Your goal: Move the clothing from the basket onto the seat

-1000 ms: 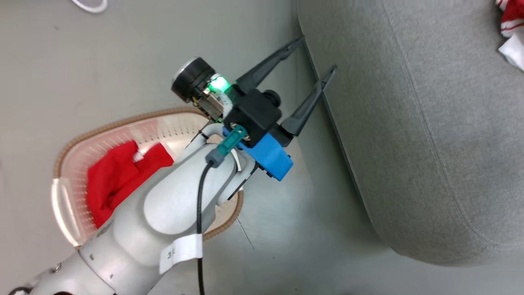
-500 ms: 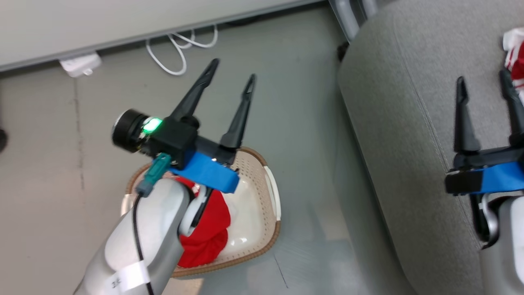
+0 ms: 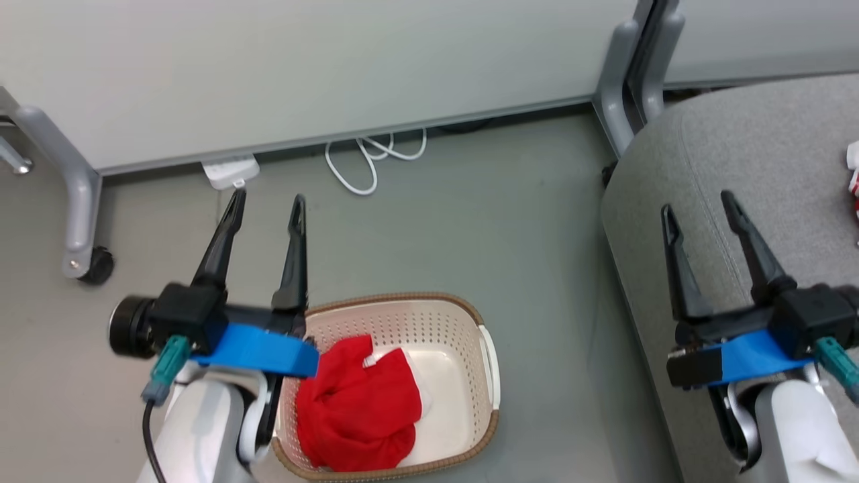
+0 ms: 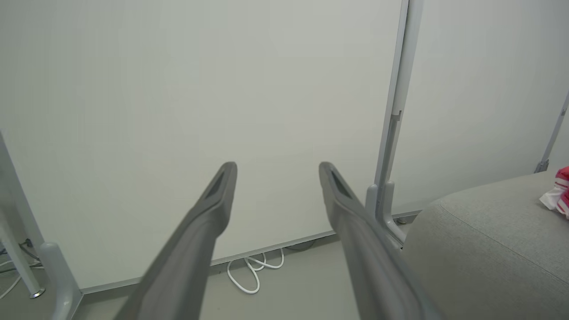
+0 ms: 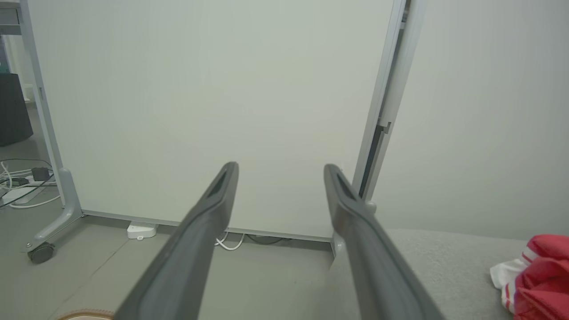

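The cream basket with a brown rim stands on the floor, with bright red clothing bunched in its left half. My left gripper is open and holds nothing, its wrist over the basket's left rim, its fingers pointing at the wall. My right gripper is also open with nothing in it, over the left edge of the grey seat. More red and white clothing lies on the seat at the far right. The wrist views show the open left gripper and right gripper, the seat and that clothing.
White partition panels stand behind the basket on grey legs with a caster, and a grey post stands by the seat's corner. A white cable and a white adapter lie at the wall's foot.
The head camera has swung, so the whole picture has shifted and the wall now shows. The left arm has drawn back to the basket's left rim. Both grippers stay open.
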